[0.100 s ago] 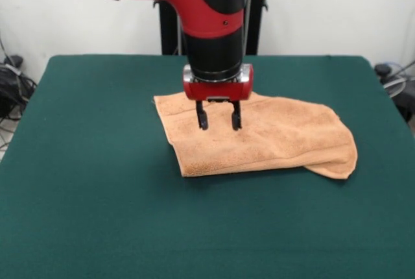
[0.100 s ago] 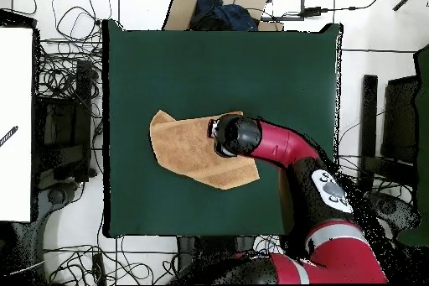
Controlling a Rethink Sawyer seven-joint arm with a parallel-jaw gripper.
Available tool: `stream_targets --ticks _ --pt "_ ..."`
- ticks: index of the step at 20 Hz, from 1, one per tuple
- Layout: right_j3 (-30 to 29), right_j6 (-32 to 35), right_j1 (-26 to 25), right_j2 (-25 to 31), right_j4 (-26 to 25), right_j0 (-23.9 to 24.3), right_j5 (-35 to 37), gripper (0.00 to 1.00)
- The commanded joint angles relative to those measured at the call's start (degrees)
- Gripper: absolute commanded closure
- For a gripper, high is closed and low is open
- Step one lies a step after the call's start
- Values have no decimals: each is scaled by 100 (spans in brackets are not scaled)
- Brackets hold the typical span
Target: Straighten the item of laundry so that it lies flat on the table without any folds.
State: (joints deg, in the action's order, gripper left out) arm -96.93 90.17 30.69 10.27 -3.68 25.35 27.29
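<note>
Hanging spread apart and grasping nothing, with the fingers (image 1: 218, 122) reaching straight down over the folded towel (image 1: 259, 137) on the table (image 1: 97, 181), its long axis running sideways and most of the cloth lying toward the rounded folded end.

no readable text — none anywhere

the red and black arm comes down to the claw (image 1: 218, 122), whose two dark fingers (image 1: 201, 117) stand apart, tips above the towel's surface. the peach-orange towel (image 1: 272, 139) lies under the claw and spreads mostly to its right in the picture, doubled over with a rounded fold at the far right end. the green counter (image 1: 91, 181) surrounds the towel on all sides.
</note>
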Motion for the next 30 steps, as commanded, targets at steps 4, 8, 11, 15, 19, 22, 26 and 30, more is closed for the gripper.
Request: stream_targets --ticks 4,8,11,15,19,22,26,30 --pt "68 754 -29 360 325 -96 429 0" --pt "77 659 -40 417 379 -96 568 0" --pt "230 557 64 384 399 -148 1000 0" --pt "370 467 124 372 342 -180 1207 0" --pt "395 423 85 430 317 -140 1212 0" --pt "350 421 96 470 327 -107 1188 0" --pt "499 339 47 478 289 -111 1318 0" --pt "665 264 -5 486 267 -122 1477 0"
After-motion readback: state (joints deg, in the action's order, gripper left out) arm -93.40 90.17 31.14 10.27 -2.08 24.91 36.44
